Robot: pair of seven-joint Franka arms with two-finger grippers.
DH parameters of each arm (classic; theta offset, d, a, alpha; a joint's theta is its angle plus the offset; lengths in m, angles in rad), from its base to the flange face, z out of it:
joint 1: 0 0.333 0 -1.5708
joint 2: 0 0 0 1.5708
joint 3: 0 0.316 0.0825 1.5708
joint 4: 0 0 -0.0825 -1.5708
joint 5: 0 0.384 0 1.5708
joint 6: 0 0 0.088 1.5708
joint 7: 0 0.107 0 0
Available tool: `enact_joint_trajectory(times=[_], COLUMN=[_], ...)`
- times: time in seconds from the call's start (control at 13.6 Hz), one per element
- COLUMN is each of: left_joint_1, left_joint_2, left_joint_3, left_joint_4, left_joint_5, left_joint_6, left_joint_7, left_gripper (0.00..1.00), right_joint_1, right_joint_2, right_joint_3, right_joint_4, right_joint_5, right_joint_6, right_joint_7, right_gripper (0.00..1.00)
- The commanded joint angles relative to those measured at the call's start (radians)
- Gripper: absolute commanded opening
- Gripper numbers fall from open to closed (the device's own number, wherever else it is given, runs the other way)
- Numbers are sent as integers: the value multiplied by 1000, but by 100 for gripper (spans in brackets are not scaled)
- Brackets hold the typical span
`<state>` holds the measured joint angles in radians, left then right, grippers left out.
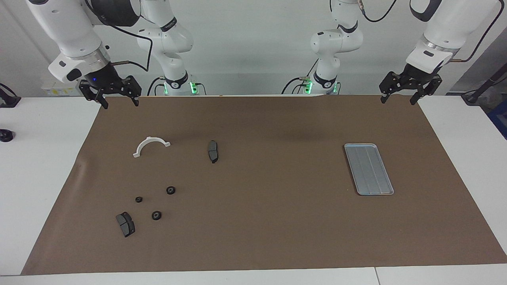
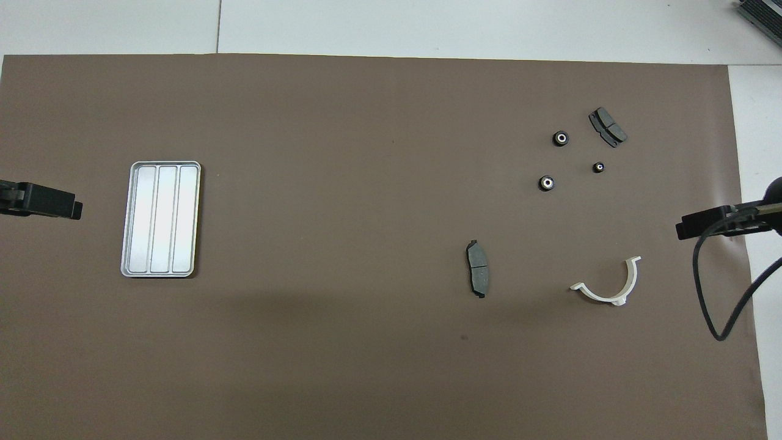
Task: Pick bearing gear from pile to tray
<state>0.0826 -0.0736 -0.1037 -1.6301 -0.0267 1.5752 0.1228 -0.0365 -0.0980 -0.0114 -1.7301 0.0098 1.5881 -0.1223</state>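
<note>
The pile lies toward the right arm's end of the table: a white half-ring bracket, one dark grey brake pad, a second brake pad, and three small black rings, also in the overhead view. The silver ridged tray lies empty toward the left arm's end. My right gripper is open and empty, raised over the middle of the mat's right edge. My left gripper is open and empty, raised over the middle of the mat's left edge.
A brown mat covers most of the white table. A small black object sits on the table at the right arm's end. A black cable hangs from the right arm.
</note>
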Motion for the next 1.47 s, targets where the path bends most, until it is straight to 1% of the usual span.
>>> enact_joint_trajectory(times=[0.0,0.29,0.66,0.81,1.03,1.25,1.4], left_joint_1=[-1,2,2,2,2,3,2], left_joint_2=[-32,-34,-38,-38,-40,-40,-40], left_joint_3=[3,2,2,2,1,1,1], left_joint_4=[-33,-37,-39,-40,-42,-48,-48], left_joint_5=[-12,-12,-12,-12,-12,-12,-12], left_joint_6=[14,14,22,22,17,25,25], left_joint_7=[11,14,12,12,14,15,14], left_gripper=[100,100,100,100,100,100,100], right_joint_1=[-13,-14,-2,-2,0,3,13], right_joint_2=[-26,-26,-35,-40,-29,-28,23], right_joint_3=[4,2,2,2,2,8,10], right_joint_4=[-23,-23,-29,-45,-60,-149,-152], right_joint_5=[-10,-8,-8,-8,-8,-8,-22], right_joint_6=[-8,-10,-48,-34,7,117,156], right_joint_7=[-31,-43,-33,-34,-37,-36,-34], right_gripper=[100,100,100,100,100,100,100])
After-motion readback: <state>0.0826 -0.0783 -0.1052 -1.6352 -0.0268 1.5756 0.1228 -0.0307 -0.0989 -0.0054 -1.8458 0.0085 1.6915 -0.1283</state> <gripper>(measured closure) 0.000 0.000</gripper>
